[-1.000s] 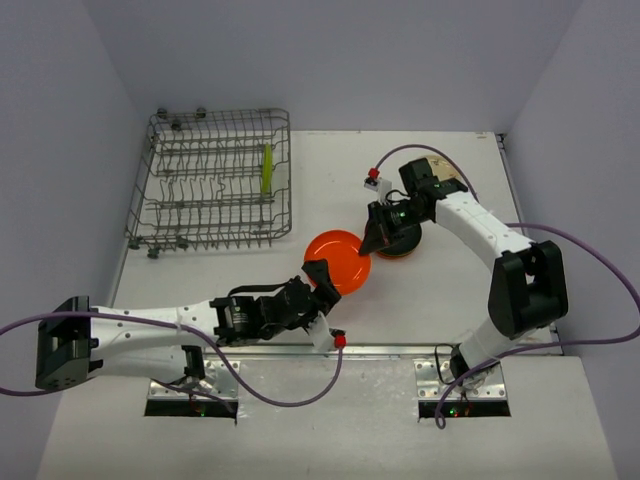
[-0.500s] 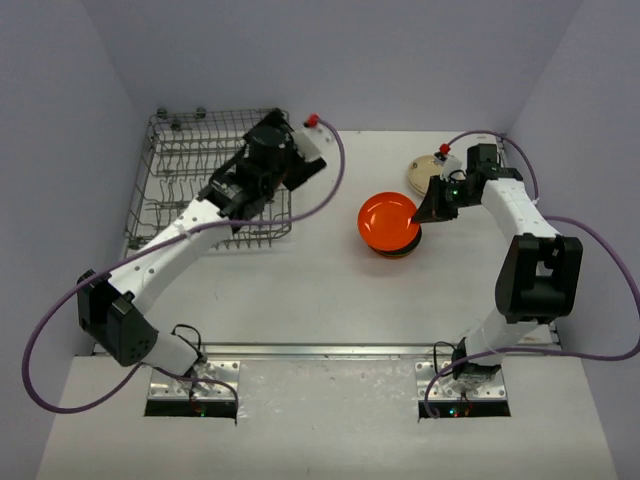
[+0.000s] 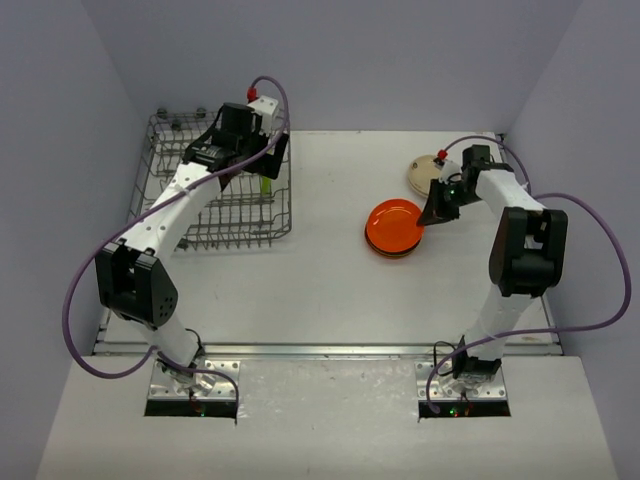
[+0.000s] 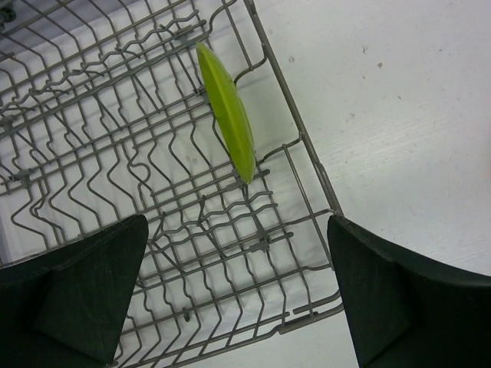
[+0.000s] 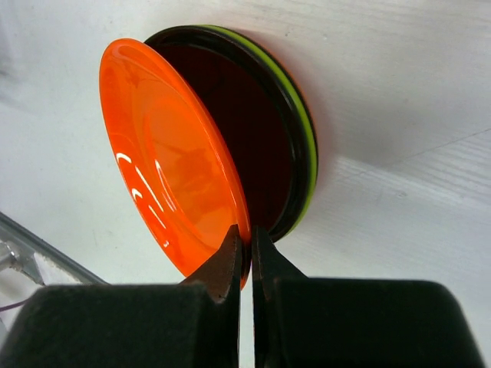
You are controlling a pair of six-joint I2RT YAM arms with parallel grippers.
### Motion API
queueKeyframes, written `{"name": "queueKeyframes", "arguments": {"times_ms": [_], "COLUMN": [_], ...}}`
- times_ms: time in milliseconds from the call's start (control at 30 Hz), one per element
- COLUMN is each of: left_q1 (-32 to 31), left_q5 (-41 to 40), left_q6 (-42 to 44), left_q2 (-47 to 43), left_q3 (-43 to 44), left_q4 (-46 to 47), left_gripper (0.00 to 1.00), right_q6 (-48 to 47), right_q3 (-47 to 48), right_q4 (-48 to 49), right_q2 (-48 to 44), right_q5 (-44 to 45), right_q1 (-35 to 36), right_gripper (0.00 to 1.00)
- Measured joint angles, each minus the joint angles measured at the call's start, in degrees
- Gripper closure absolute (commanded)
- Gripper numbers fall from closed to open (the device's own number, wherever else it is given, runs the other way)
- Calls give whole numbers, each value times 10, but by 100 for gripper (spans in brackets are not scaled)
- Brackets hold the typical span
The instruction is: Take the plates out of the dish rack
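Left arm [image 3: 165,215]: elbow folded near the left edge, forearm reaching far forward, wrist tipped downward. Left gripper [image 4: 236,222]: jaws spread wide, nothing between the fingers. Right arm [image 3: 522,245]: risen from its base, forearm angled inward to the left. Right gripper [image 5: 247,239]: fingertips pressed nearly together, pinching the rim of a tilted orange plate [image 5: 165,153].

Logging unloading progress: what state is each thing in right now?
left gripper: open, empty, over the dish rack.
right gripper: shut on the orange plate's rim.
orange plate: tilted over the stack.
stack: flat on the table.
lime green plate: upright between the rack's tines.
dish rack: holds one plate.
cream plate: flat on the table.
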Motion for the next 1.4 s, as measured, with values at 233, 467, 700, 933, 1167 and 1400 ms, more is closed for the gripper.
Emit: {"name": "queueKeyframes", "arguments": {"times_ms": [233,467,700,933,1167,1400], "left_q1": [13,35,43,61,86,112], "left_q5": [21,39,51,76,136,225], "left_q6": [-31,-65,-96,-120,-133,-148], "left_q2": [0,17,77,169,231,254], "left_q3": [0,18,60,102,122,134], "left_q4": [-2,-10,-20,-27,-28,-15], "left_gripper": [7,24,43,59,72,80], "right_q6": [-12,-11,-7,-6,-5,-3], "right_q3": [10,17,18,17,12,9], "right_q4": [0,-2,-11,-15,-20,-26], "right_q2": [11,4,-50,-103,-107,-107], "right_q5": [9,20,23,14,4,-4], "right_q1": [-7,-7,-7,-7,-7,-7], "right_gripper": [16,1,1,1,1,1]}}
